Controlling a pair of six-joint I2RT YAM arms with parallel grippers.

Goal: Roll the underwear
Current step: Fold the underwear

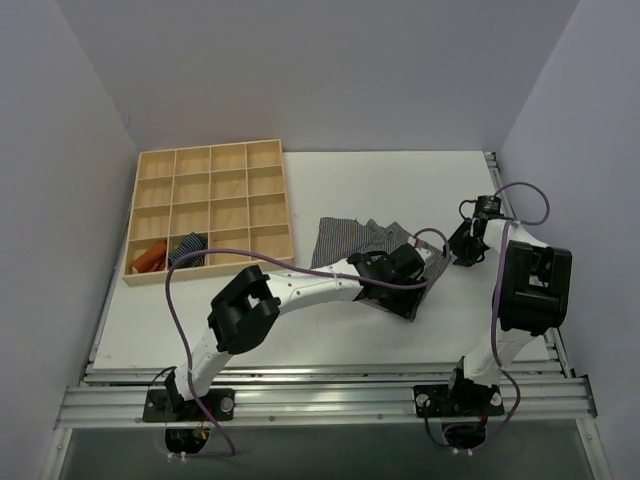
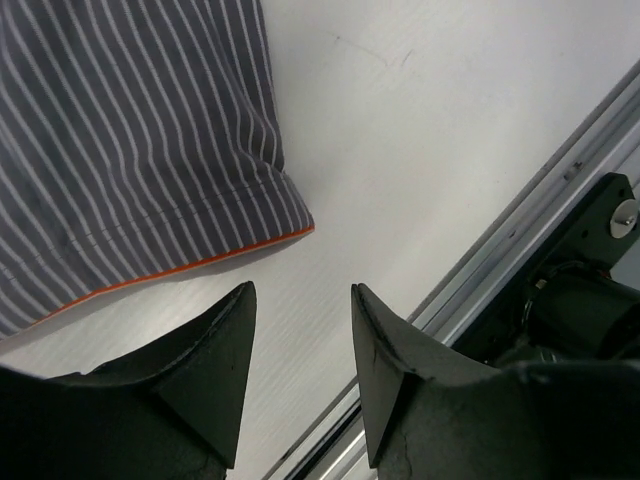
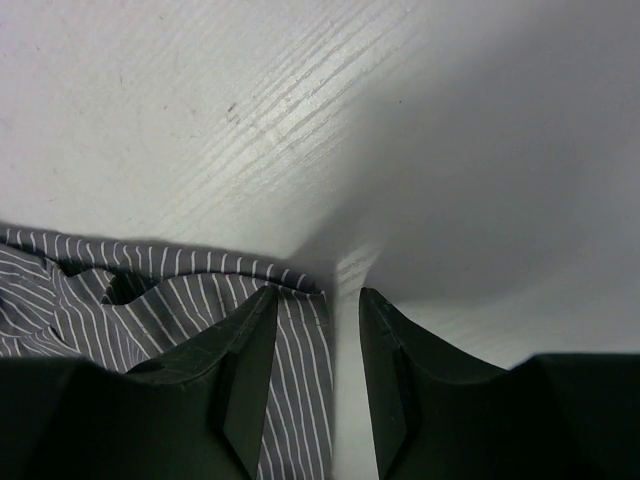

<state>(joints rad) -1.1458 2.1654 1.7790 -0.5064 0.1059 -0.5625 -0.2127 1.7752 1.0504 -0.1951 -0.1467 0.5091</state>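
The underwear (image 1: 342,240) is a grey cloth with fine white stripes, lying spread and rumpled mid-table. My left gripper (image 1: 398,298) is at its near right part. In the left wrist view the gripper (image 2: 302,290) is open and empty over bare table, and the underwear's corner (image 2: 130,130), with a thin orange hem line, lies just beyond the fingertips. My right gripper (image 1: 463,246) is at the cloth's right edge. In the right wrist view it (image 3: 318,295) is open, low on the table, with the underwear's folded edge (image 3: 150,300) under its left finger and partly between the jaws.
A wooden compartment tray (image 1: 210,160) stands at the back left, with an orange cloth (image 1: 150,258) and a blue striped roll (image 1: 187,247) in its near left cells. The aluminium rail (image 2: 540,200) and the right arm's base (image 2: 590,300) lie close to my left gripper.
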